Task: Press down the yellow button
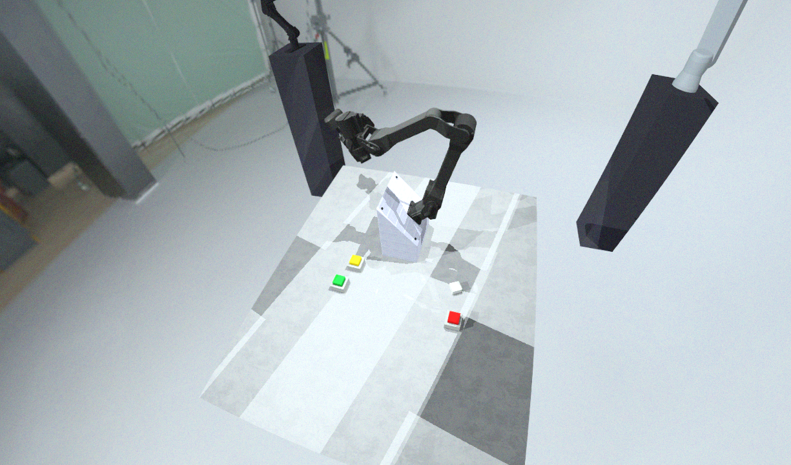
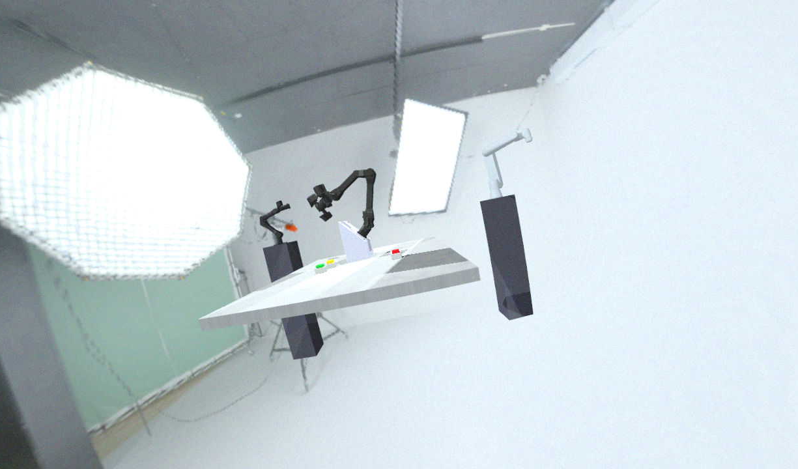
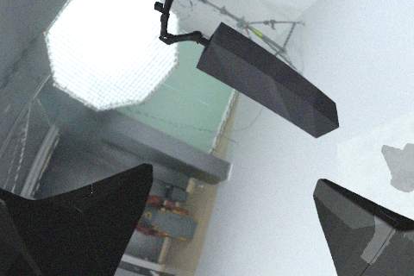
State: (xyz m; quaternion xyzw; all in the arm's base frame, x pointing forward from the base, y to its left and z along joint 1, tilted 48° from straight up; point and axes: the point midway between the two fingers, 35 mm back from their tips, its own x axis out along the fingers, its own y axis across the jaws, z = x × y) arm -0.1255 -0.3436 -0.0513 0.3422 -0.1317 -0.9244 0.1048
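Note:
The yellow button (image 1: 356,260) (image 2: 330,262) sits in a white housing on the table (image 1: 323,370) (image 2: 308,294), close to the green button (image 1: 339,281) (image 2: 320,266). The red button (image 1: 454,317) (image 2: 395,251) stands apart to the right. A small white block (image 1: 455,287) lies just behind the red button. My gripper (image 1: 345,137) (image 2: 318,208) (image 3: 237,183) is open and empty. It is high above the table's back left part, behind the yellow button in the top view. In the wrist view its two fingers stand wide apart, and no button shows there.
A white wedge-shaped stand (image 1: 399,247) (image 2: 354,245) rises beside my arm's base, right of the yellow button and behind it. Dark pedestals with other arms stand beyond the table at the left (image 1: 308,115) (image 2: 281,261) (image 3: 267,82) and right (image 1: 640,167) (image 2: 506,251).

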